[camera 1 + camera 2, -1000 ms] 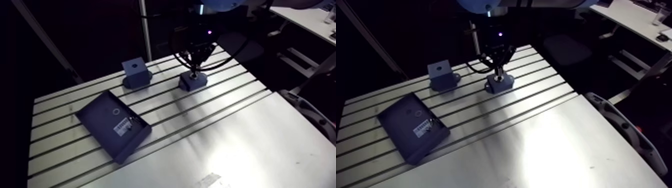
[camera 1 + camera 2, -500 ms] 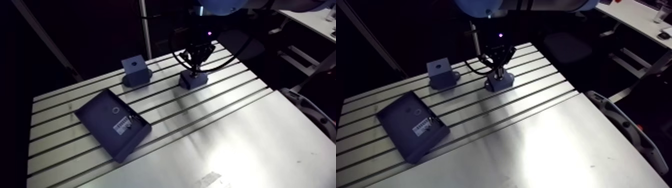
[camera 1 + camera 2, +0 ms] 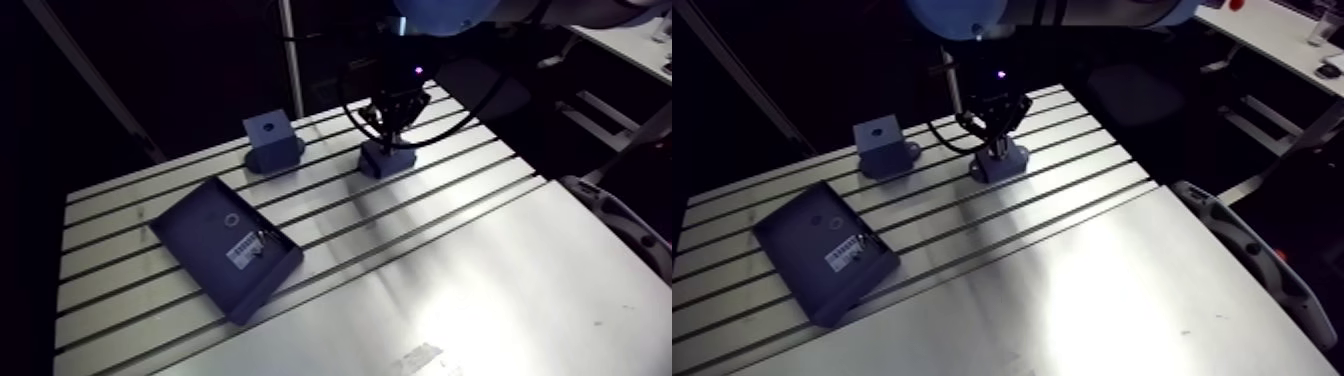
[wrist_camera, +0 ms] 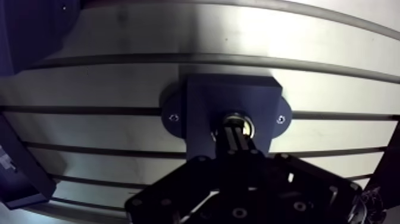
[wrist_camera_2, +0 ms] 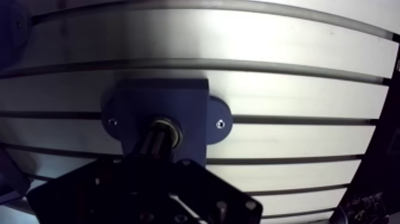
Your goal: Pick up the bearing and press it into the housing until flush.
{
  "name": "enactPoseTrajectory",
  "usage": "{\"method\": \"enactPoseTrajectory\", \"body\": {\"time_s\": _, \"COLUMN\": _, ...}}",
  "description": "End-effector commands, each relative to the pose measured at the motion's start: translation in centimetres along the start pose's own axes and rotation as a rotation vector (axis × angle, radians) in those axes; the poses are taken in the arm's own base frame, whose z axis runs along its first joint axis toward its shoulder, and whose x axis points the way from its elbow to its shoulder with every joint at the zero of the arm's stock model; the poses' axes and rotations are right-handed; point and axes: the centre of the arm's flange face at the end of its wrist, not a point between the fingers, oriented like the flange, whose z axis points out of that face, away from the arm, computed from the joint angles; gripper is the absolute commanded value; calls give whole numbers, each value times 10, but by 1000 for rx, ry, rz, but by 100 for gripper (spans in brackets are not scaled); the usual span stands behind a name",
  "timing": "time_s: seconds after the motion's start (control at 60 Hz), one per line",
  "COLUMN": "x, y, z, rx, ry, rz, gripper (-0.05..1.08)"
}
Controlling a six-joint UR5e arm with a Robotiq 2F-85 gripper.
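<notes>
- The tool (image 4: 237,128) stood straight over the housing (image 4: 202,98), a dark block with a screwed-down ear on each side. The housing sat on the slotted desk (image 3: 450,260) near its far edge.
- The bearing (image 4: 239,116) lay in the bore on top of the housing. It showed as a bright metal ring around the tool's tips.
- The tool was clenched: its two fingers (image 4: 232,142) were drawn close together, with their tips on or in the ring. Whether they pinched any part of it could not be made out.
- Whether the ring sat level with the housing's top face was also not clear from the wrist view. The step in hand looked like the pressing itself, late in the task.
- As a judgement, the bearing is small, light, hard and stiff. Its smooth steel would slide easily in a loose pinch.
- It is best taken across its outer rim, and best pushed flat on its top face, so the load goes down evenly.
- Pushed askew, it would likely cock in the bore and jam rather than give.
- The housing looked bolted to the desk, so it should bear the push without shifting.
- A taller block (image 3: 272,140) with a hole in its top stood beside the housing along the same far edge.
- A flat dark tray (image 3: 215,235) with a white label lay well apart, toward the desk's left edge.
</notes>
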Motion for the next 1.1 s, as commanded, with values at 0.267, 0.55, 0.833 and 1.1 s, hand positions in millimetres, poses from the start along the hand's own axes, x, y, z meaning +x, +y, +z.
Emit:
{"method": "enactPoseTrajectory", "body": {"time_s": 0.267, "x": 2, "y": 1, "z": 9, "rx": 4, "ry": -8, "rz": -1, "gripper": 108}}
{"method": "enactPoseTrajectory", "body": {"time_s": 0.55, "x": 3, "y": 3, "z": 5, "rx": -2, "ry": 6, "rz": 0, "gripper": 108}}
{"method": "enactPoseTrajectory", "body": {"time_s": 0.833, "x": -5, "y": -1, "z": -37, "rx": -16, "ry": 35, "rz": -1, "gripper": 108}}
{"method": "enactPoseTrajectory", "body": {"time_s": 1.1, "x": -20, "y": -6, "z": -83, "rx": -25, "ry": 45, "rz": 33, "gripper": 3}}
